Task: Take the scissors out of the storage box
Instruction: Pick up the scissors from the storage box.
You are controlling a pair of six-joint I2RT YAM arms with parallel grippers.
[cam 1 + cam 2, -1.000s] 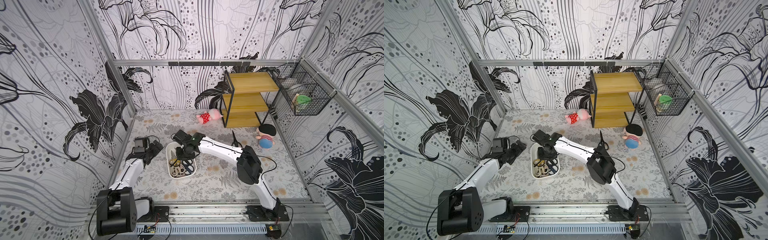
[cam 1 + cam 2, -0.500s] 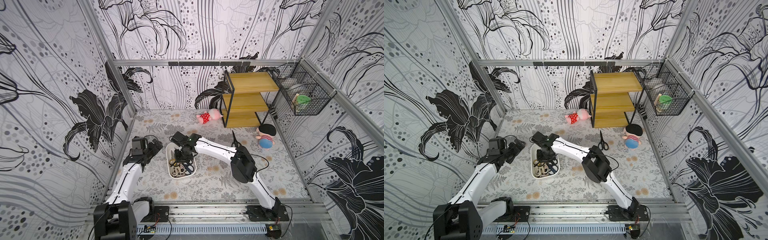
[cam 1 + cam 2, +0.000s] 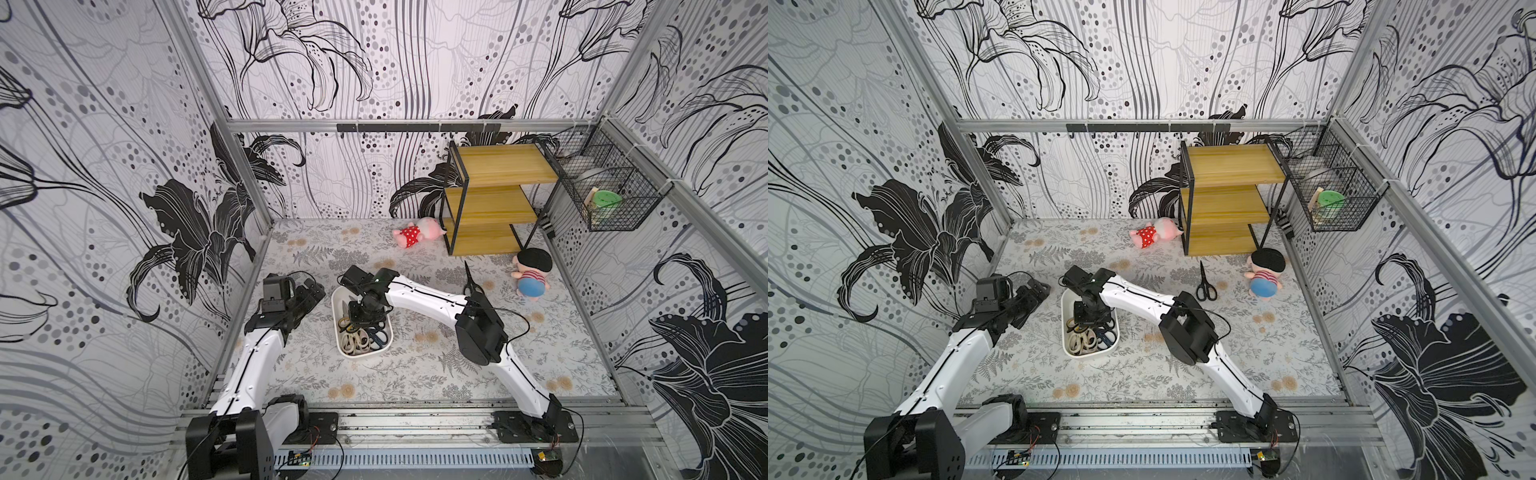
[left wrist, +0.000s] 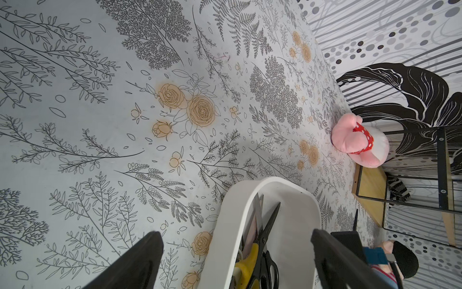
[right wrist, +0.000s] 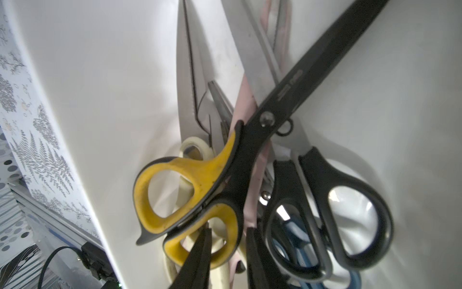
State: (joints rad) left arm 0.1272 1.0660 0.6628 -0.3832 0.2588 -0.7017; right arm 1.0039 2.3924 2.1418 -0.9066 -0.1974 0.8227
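Right gripper [image 5: 228,229] straddles handle of yellow-black scissors [image 5: 207,172], grip unclear, in storage box [image 5: 100,100] heaped with scissors [image 3: 1088,338]

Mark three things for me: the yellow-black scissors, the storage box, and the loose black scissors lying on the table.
yellow-black scissors [image 5: 207,172]: right wrist view, on the yellow handle.
storage box [image 3: 361,353]: a top view, on its near rim.
loose black scissors [image 3: 1202,277]: a top view, on the blades by the pivot.

Both top views look down on the whole table [image 3: 419,374]; close wrist views share the box [image 4: 220,240], right seemingly inside.
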